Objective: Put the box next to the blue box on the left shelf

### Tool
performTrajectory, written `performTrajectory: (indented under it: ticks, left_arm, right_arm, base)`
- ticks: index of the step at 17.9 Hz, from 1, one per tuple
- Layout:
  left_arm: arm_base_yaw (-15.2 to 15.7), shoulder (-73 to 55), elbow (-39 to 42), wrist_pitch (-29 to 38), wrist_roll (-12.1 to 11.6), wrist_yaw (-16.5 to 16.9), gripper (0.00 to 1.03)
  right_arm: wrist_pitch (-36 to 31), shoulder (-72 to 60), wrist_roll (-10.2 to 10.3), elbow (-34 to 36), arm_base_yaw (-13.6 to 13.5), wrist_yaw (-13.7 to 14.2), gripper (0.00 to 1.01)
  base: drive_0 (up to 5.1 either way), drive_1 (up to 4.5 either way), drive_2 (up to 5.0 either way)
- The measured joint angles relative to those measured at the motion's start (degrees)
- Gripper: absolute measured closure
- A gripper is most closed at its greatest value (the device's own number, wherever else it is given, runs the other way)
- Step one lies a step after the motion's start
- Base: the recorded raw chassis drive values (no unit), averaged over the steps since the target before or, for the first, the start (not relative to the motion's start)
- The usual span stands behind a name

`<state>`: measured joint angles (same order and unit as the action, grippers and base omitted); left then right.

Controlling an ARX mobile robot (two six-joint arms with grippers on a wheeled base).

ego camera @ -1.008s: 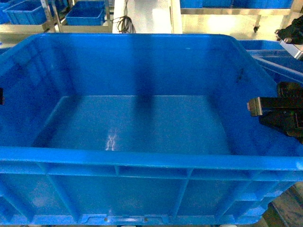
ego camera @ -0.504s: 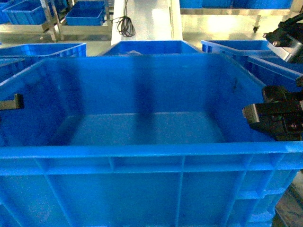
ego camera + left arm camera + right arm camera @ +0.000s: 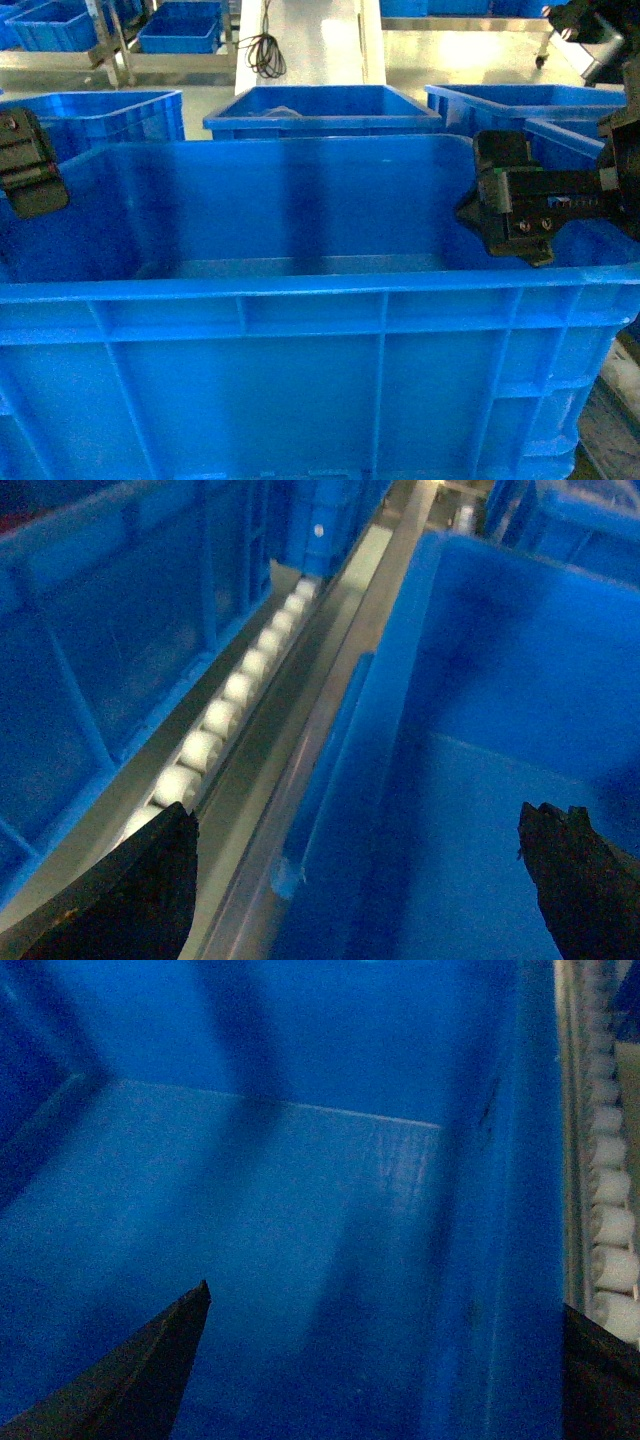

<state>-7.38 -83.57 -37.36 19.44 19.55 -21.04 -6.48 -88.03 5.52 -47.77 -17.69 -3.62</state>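
The box, a large open blue crate, fills the lower head view with its ribbed front wall facing me. My left gripper stands open over the box's left wall, one finger outside above the rail and one inside. My right gripper is open astride the right wall in the same way. A roller rail of the left shelf runs between the box and a neighbouring blue box. The box's underside is hidden.
More blue crates stand behind the box: one at left, one in the middle and one at right. Another row of white rollers lies just outside the box's right wall. A pale conveyor with a black cable runs at the back.
The box's far rim has dropped in the head view and its near rim has risen, uncovering the crates behind. Both grippers have come up and inward into fuller view.
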Motion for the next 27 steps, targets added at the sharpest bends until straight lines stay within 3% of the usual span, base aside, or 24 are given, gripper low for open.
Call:
performTrajectory:
  ticks: [3,6,7,8,9,10,12,13,14,15,16,19,20,21,22,24,25,27]
  left_arm:
    - [0.0,0.3,0.1,5.1,-0.1,-2.3,0.05]
    - [0.2,2.0,0.1,5.5,-1.6,-4.9,0.05]
    - [0.3,2.0,0.1,5.4,-1.8,-4.9,0.05]
    - [1.5,1.2,2.6,15.6,-4.5,0.2,0.11]
    - [3.0,1.7,8.0,26.8,-10.1,9.8,0.23]
    - [3.7,3.1,12.3,31.4,-13.3,14.0,0.32]
    - [3.8,7.7,17.3,35.7,-16.9,17.6,0.53]
    - [3.9,10.0,18.7,36.0,-17.6,18.1,0.62]
    - [6.1,12.5,20.9,35.9,-18.3,20.6,0.73]
    - [7.5,14.3,23.1,35.0,-18.5,20.5,0.84]
    - [7.6,17.2,25.9,33.9,-18.5,20.7,1.00]
    - [7.2,24.3,29.2,31.4,-18.6,21.0,1.02]
    - [7.4,26.5,30.5,29.9,-18.6,20.9,1.02]
    - [7.4,28.0,31.6,29.6,-18.6,21.0,1.02]
    - [7.4,27.8,33.3,33.4,-18.6,21.0,1.02]
    - [7.4,30.6,35.2,29.1,-18.6,21.0,1.02]
    - [7.4,33.0,35.8,27.5,-18.6,21.0,1.02]
    - [7.4,38.1,35.8,24.2,-18.6,21.0,1.02]
  right_arm:
    - [-1.5,0.0,-1.5,0.2,0.0,0.4,0.03]
    - [-1.5,0.0,-1.7,0.2,0.0,0.4,0.03]
    - [-17.2,-0.9,-2.9,4.7,-1.0,7.1,0.10]
    - [-30.6,-0.6,-3.8,10.9,-1.1,14.3,0.21]
    - [-41.4,1.8,-4.5,18.9,0.0,18.3,0.34]
    - [-46.8,4.1,-4.7,22.6,2.2,18.5,0.44]
    - [-51.5,10.8,-4.8,27.0,5.1,17.3,0.64]
    - [-51.4,13.2,-5.0,29.1,5.5,15.9,0.73]
    - [-50.6,15.0,-5.1,31.8,6.3,14.5,0.84]
    - [-49.5,16.7,-5.1,34.2,7.7,13.7,0.95]
    - [-48.5,20.6,-5.2,36.8,9.2,12.6,0.99]
    - [-45.9,27.8,-5.2,40.3,11.2,10.2,0.99]
    - [-49.4,27.5,-5.2,42.4,11.8,9.6,0.99]
    - [-47.4,28.6,-5.2,43.6,12.5,9.1,0.99]
    - [-45.3,30.6,-5.2,44.7,12.7,8.7,0.99]
    - [-42.2,36.2,-5.2,45.5,16.8,4.3,0.99]
    - [-40.5,38.7,-5.2,45.5,18.0,4.4,0.99]
    - [-36.4,43.1,-5.2,46.5,17.9,3.6,0.99]
  base:
    - [0.0,0.00,0.0]
    - [0.0,0.00,0.0]
    - [0.0,0.00,0.0]
    - [0.0,0.00,0.0]
    - [0.0,0.00,0.0]
    - [0.0,0.00,0.0]
    - [0.0,0.00,0.0]
    - [0.0,0.00,0.0]
    - [0.0,0.00,0.0]
    - [0.0,0.00,0.0]
    - [0.0,0.00,0.0]
    - [0.0,0.00,0.0]
    - [0.0,0.00,0.0]
    - [0.0,0.00,0.0]
    - [0.0,0.00,0.0]
    - [0.0,0.00,0.0]
    - [0.0,0.00,0.0]
    - [0.0,0.00,0.0]
